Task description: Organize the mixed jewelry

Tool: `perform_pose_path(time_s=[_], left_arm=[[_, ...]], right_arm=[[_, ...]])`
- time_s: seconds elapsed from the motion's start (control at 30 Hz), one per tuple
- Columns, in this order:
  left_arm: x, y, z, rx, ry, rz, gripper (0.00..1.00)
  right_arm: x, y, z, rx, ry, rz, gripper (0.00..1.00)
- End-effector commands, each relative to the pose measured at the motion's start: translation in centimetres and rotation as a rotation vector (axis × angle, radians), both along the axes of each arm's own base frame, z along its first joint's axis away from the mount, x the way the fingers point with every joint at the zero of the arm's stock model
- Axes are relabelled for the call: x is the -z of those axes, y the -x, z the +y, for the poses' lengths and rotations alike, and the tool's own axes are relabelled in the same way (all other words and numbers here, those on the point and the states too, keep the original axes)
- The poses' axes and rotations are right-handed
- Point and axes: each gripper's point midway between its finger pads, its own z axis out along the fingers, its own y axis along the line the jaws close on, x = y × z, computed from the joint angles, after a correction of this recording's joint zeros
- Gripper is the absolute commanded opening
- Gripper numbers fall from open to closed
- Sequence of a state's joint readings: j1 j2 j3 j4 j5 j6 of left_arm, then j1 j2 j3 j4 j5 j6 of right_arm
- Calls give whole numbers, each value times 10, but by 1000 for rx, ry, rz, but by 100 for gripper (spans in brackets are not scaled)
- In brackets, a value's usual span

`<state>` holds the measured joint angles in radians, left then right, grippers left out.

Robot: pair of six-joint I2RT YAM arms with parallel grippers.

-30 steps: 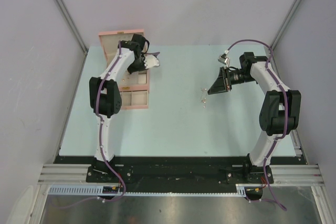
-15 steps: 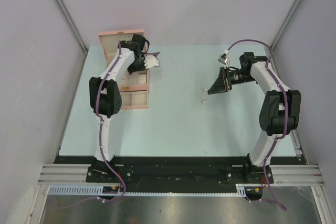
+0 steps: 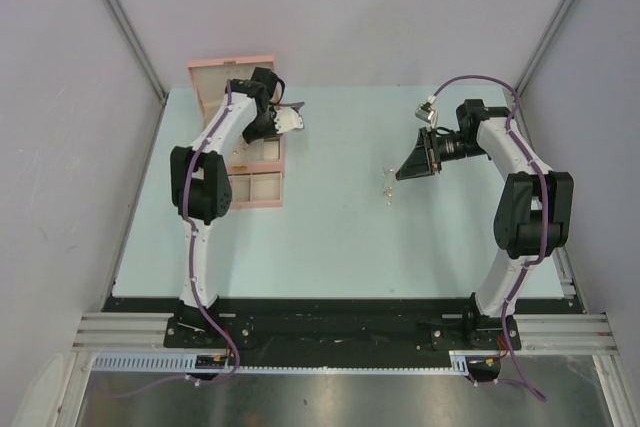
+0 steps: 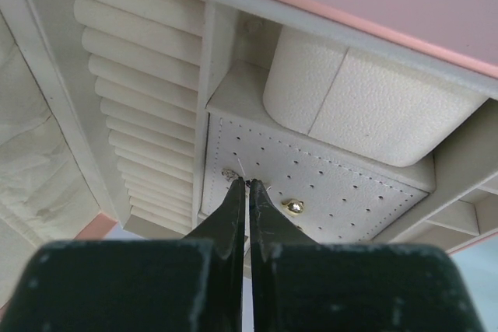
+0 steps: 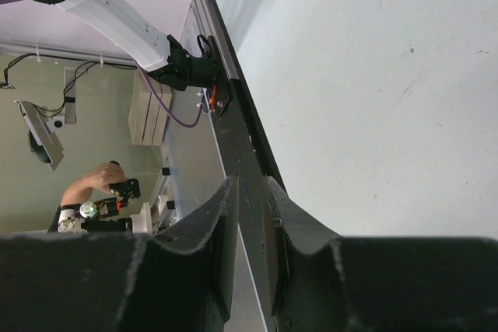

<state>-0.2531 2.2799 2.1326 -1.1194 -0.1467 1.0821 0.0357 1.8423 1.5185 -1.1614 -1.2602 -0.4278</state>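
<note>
White arms (image 3: 200,257), black joints (image 3: 205,185), purple cables (image 3: 480,79)

No text or label seems readable anywhere

Pale grey walls (image 3: 350,17) around a light-blue table (image 3: 330,247)

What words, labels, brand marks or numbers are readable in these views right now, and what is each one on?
None can be read in any view.
The box, its dotted pad, the table, the left arm and the right arm show no print.
The room behind the table edge in the right wrist view is too small and blurred to tell.
</note>
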Motion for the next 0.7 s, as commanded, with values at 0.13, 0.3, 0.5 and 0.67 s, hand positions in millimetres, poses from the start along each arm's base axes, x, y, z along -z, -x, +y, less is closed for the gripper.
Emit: perform_pose_path(time_s=[0.13,0.3,0.5,0.67], left_arm=[[-5,0,-3,16,19,-7,0],[-13,-6,-3,9,25,-44,0],[-19,-9,-3,10,29,-64,0],[-16,-7,-2,11,23,-48,0]], right_arm=[[3,-2,1,-7,2,-14,23],[3,-2,0,-7,4,-14,23],[3,-2,1,-7,2,-14,23],[3,-1,1,-9,2,-14,23]])
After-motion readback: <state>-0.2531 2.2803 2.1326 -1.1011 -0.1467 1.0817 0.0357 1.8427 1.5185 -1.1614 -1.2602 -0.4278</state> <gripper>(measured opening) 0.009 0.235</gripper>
